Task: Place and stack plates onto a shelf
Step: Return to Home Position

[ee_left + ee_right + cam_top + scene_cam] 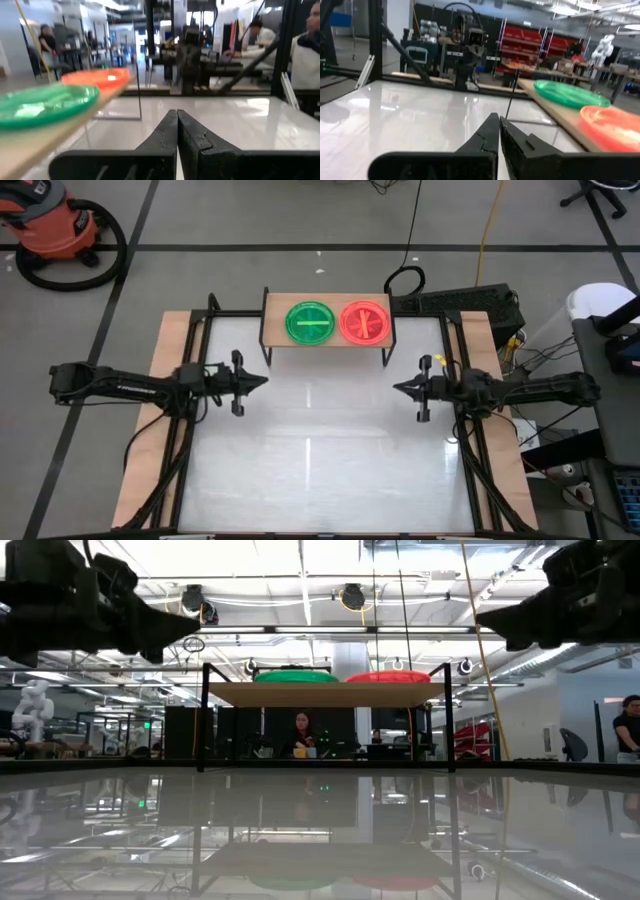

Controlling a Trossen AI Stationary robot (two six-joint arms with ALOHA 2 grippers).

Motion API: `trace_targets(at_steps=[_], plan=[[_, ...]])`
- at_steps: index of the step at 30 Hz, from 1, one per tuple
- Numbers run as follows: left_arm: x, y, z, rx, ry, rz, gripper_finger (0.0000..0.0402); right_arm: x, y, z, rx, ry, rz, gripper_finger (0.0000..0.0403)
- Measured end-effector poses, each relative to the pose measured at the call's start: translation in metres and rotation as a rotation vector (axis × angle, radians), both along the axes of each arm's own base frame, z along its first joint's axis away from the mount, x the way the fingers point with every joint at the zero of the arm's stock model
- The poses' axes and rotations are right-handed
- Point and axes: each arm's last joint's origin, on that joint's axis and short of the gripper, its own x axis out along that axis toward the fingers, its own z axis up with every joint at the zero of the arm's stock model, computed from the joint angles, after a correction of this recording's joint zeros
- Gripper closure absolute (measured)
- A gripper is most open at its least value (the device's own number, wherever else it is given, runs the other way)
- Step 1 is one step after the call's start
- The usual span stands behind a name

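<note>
The shelf (pixel 327 340) stands at the middle of one long edge of the white bench (pixel 320 480). It is a pale wooden board on thin black legs. Two plates lie side by side on top, very close together, and between them they cover most of the board.

The green plate (pixel 309 322) sits toward the left arm's side. It is bright, see-through plastic with a glowing rim and a pale bar across its middle. The red plate (pixel 365 322) sits toward the right arm's side, the same size and just as glassy. It leans toward orange-pink, with a crossed mark showing through its centre. From table height each one shows as a low, shallow dome on the board, and both are mirrored in the glossy bench below. I cannot tell whether more plates lie under either one.

Both arms reach in level from opposite sides of the bench and point at each other across the open middle. The left gripper (pixel 262 383) hangs above the bench, out in front of the shelf's left end and clear of it. Its two dark fingers are pressed together with nothing between them. The right gripper (pixel 397 388) mirrors it in front of the shelf's right end, fingers likewise closed on nothing. The two tips are well apart.

Beyond the shelf a person (pixel 301 730) sits at a desk in the room.
</note>
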Motion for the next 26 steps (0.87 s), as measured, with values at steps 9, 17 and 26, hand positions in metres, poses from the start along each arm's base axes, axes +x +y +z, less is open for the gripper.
trace_targets(at_steps=[9,17,26], plan=[[0.000,0.000,-0.015,-0.086,0.148,-0.003,0.0393,0.000,0.000,-0.011,0.005,0.111,-0.001,0.0403],[0.000,0.000,-0.019,-0.070,0.194,-0.001,0.0391,0.000,0.000,-0.015,0.004,0.153,0.000,0.0403],[0.000,0.000,-0.019,-0.069,0.194,-0.001,0.0390,0.000,0.000,-0.015,0.004,0.154,0.000,0.0403]])
